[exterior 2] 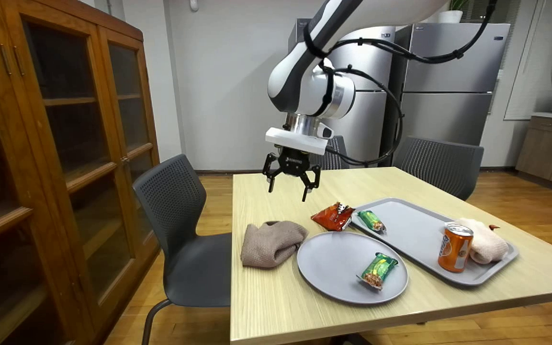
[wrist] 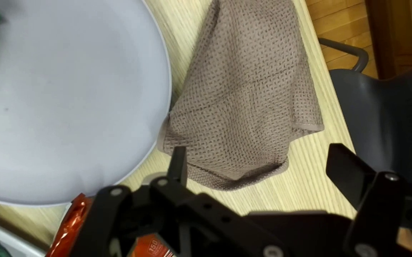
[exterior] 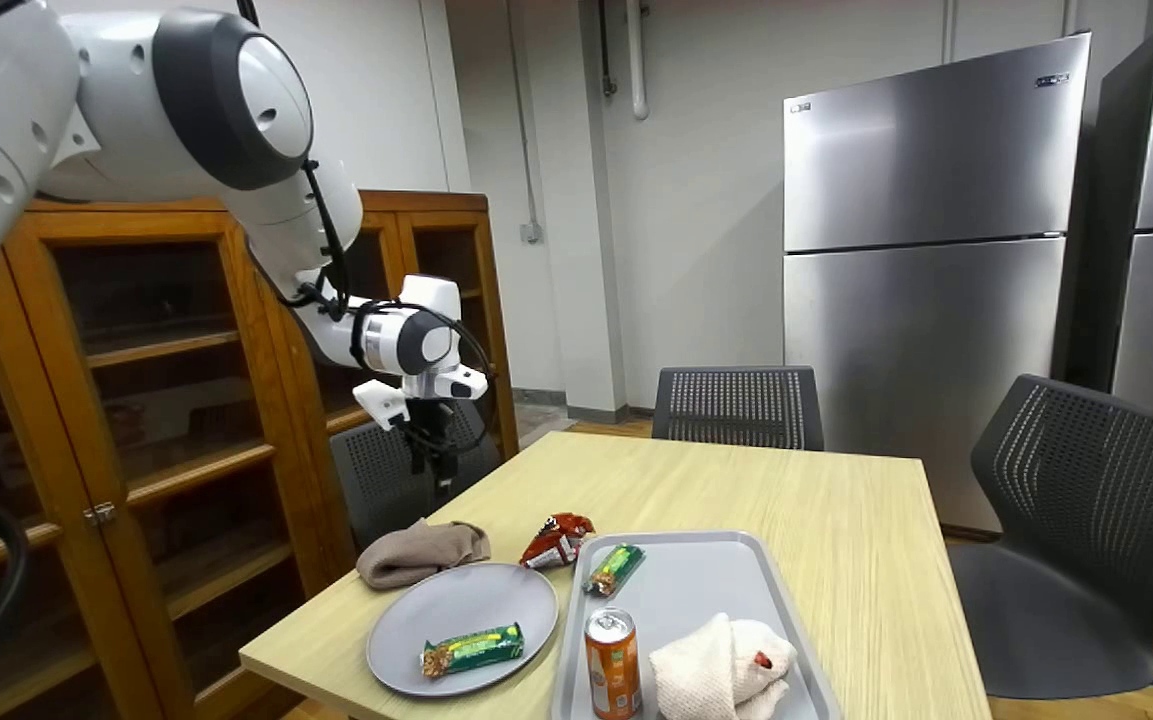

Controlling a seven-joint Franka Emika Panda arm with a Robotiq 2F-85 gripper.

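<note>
My gripper is open and empty above the table; it shows in the wrist view [wrist: 257,151] and in both exterior views [exterior: 436,470] [exterior 2: 287,194]. It is nearest to a folded brown cloth [wrist: 241,89] [exterior 2: 272,243] [exterior: 423,553], which lies between its fingers and further up in the wrist view. It appears apart from the cloth. A grey round plate [wrist: 77,89] [exterior 2: 328,261] beside the cloth holds a green snack bar [exterior 2: 378,270] [exterior: 473,650]. A red snack bag [exterior 2: 334,216] [exterior: 558,540] lies by the plate, partly hidden behind the gripper in the wrist view [wrist: 72,225].
A grey tray [exterior: 716,570] [exterior 2: 410,225] holds another green snack bar [exterior: 615,570] [exterior 2: 371,221], an orange can [exterior: 612,665] [exterior 2: 456,249] and a white cloth [exterior: 716,670] [exterior 2: 484,242] with something red in it. Dark chairs [exterior 2: 175,211] and a wooden cabinet [exterior 2: 79,167] stand near the table.
</note>
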